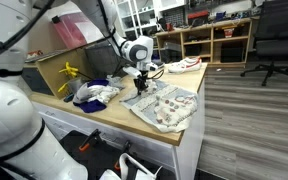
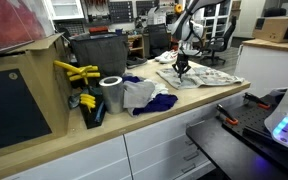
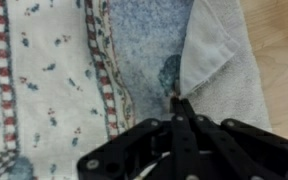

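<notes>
In the wrist view the gripper (image 3: 176, 103) is clenched, its 2 fingertips together at the folded corner of the white towel (image 3: 222, 60), which lies beside a patterned cloth (image 3: 44, 70).

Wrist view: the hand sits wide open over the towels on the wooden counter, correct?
No. The hand is shut, not wide open: the wrist view shows its fingertips pressed together at the folded white towel edge. It does sit over the towels on the wooden counter.
</notes>
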Controlling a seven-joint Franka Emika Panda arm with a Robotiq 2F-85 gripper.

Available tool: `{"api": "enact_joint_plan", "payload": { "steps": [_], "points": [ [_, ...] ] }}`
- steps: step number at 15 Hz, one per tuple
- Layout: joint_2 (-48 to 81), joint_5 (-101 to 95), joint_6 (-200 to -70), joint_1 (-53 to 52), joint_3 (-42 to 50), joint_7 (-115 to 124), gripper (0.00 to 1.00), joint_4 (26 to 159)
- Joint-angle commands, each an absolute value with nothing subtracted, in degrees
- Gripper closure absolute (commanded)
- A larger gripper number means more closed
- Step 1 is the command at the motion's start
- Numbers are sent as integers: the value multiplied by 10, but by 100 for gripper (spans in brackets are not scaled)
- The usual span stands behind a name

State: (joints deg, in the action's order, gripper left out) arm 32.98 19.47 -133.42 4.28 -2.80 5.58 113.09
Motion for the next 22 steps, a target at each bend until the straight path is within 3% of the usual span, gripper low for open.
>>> {"api": "enact_joint_plan", "payload": {
  "steps": [1, 9, 10, 12, 14, 15, 19, 22],
  "points": [
    [311, 201, -1327, 38, -24, 73, 100, 1149],
    [300, 196, -1321, 38, -24, 66, 100, 1150],
    [299, 196, -1319, 38, -24, 65, 73, 1149],
    [296, 196, -1317, 39, -24, 65, 66, 1149],
    [293, 197, -1314, 39, -25, 64, 50, 1150],
    [294, 198, -1308, 39, -26, 63, 87, 1150],
    [295, 199, -1289, 36, -26, 65, 100, 1154],
    [296, 199, -1281, 33, -27, 67, 100, 1161]
  ]
}}
